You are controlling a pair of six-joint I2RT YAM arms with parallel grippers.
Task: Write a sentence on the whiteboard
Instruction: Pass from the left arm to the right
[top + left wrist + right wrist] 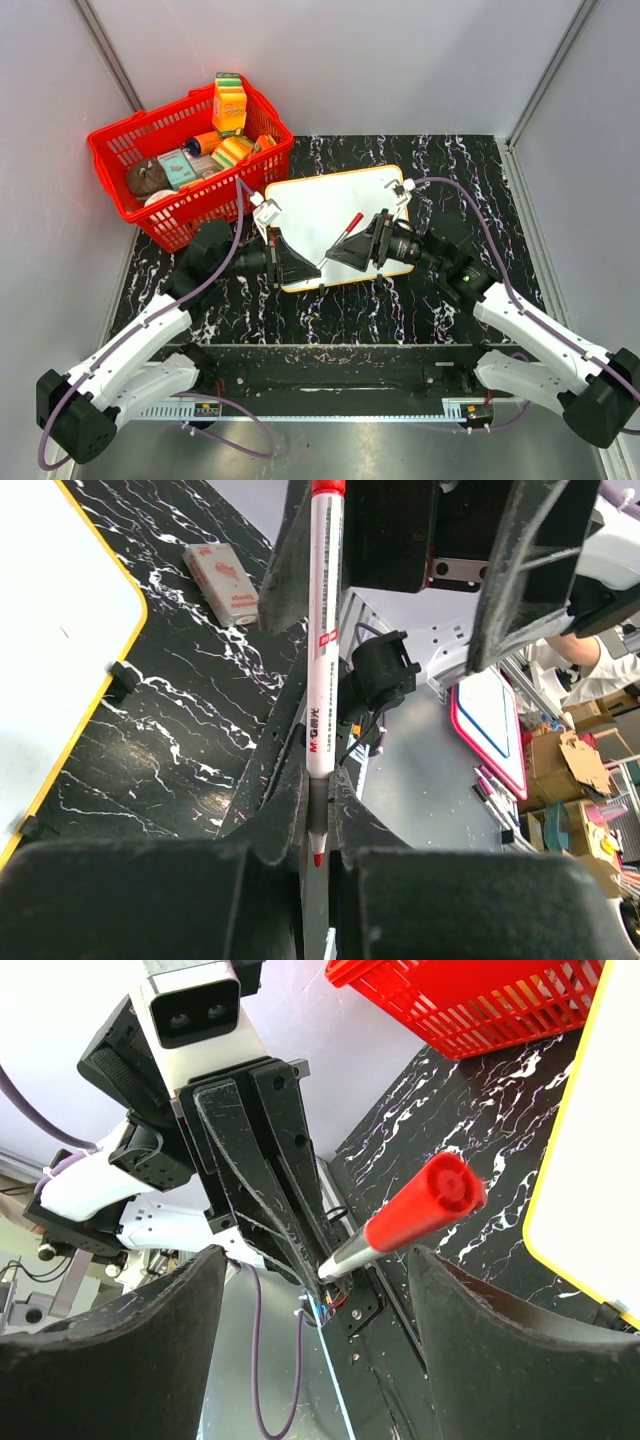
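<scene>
- The whiteboard [322, 205] lies flat in the middle of the black, white-veined bench [400, 310]. It has a thin orange-yellow rim, and its far left corner sits just beside the red basket [190, 215].
- The left hand [316, 815] is clamped on a marker [322, 660], with its 2 fingers pressed against the grey section just above the red tip.
- The marker's white barrel reads "M&G", followed by Chinese characters and a small red label that is too fine to read.
- From above, the marker slants over the near half of the whiteboard, tip toward the near left and red end [430, 1200] toward the far right. I cannot tell whether the tip touches the board.
- The right hand [318, 1255] faces the left hand across the board. Its fingers stand wide apart on either side of the marker's red end and touch neither side of it.
- A small grey-white block [222, 580] with red print lies on the bench near a rounded corner of the whiteboard, apart from it. Its print is too small to read.
- The basket, at the far left, holds several packs, among them an upright orange carton [229, 105] with a green top. Its lettering is not legible.
- Beyond the bench, the left wrist view shows another board [490, 720] with a red-and-blue rim and some cardboard boxes [570, 770].
</scene>
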